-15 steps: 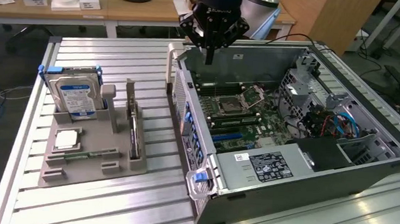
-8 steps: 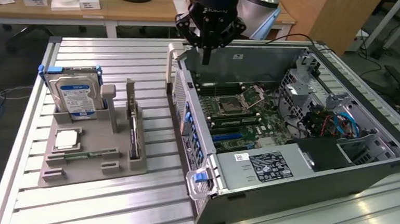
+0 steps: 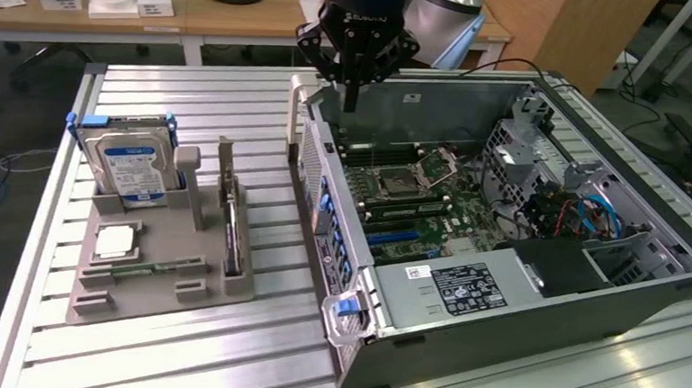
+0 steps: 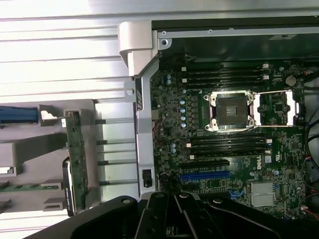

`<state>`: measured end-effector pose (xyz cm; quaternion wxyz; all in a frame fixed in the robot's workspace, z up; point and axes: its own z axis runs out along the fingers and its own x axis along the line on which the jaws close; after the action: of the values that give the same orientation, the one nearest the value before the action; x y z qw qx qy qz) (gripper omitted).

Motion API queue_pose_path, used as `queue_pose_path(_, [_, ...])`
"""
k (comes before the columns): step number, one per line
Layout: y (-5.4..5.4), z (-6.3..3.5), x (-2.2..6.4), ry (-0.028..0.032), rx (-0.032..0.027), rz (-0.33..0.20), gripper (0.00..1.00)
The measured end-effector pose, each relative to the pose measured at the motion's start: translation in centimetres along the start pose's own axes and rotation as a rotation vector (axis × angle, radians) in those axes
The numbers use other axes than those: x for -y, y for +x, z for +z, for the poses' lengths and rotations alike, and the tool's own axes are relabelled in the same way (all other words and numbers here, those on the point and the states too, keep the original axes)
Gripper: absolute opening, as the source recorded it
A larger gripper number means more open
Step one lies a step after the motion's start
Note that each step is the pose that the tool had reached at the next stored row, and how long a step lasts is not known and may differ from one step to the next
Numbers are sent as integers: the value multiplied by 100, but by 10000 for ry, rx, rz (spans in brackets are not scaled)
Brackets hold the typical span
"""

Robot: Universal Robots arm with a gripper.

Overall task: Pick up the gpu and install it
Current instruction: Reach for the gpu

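We see the gripper [image 3: 351,97] at top centre of the ext. view. Its fingers are pinched together on nothing, and it hangs over the back edge of the open PC case [image 3: 493,347]. The gpu [image 3: 233,230] isn't picked up yet. It stands on edge in the grey holder tray [image 3: 152,308], left of centre in the frame and just beside the case's side wall.

From the gripper, the card lies toward the exterior view's left and lower in the frame. Its long axis runs approx top-to-bottom of the picture, roughly parallel w/ that side wall.

Arm pose: wrist pointing straight down, fingers vertical, well above the table [image 3: 191,365]. The wrist cam looks down on the motherboard [image 4: 169,124].

The hard drive [image 3: 131,167] stands further left in the same tray.
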<state>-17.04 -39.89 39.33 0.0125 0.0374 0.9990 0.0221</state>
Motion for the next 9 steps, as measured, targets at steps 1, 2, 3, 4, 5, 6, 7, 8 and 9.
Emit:
queue_pose_path(1, [11, 0, 1, -1, 0, 0, 11])
queue_pose_path(2, [21, 0, 2, -1, 0, 0, 11])
queue_pose_path(3, [32, -1, 2, 0, 0, 0, 11])
queue_pose_path(4, [43, -1, 3, 0, 0, 0, 11])
queue_pose_path(5, [53, -1, 4, 0, 0, 1, 11])
queue_pose_path(6, [64, -1, 5, -1, 0, 1, 11])
queue_pose_path(7, [75, -2, 5, 0, 0, 1, 11])
queue_pose_path(8, [85, -2, 6, 0, 0, 1, 11])
queue_pose_path(9, [96, -2, 7, 0, 0, 0, 11])
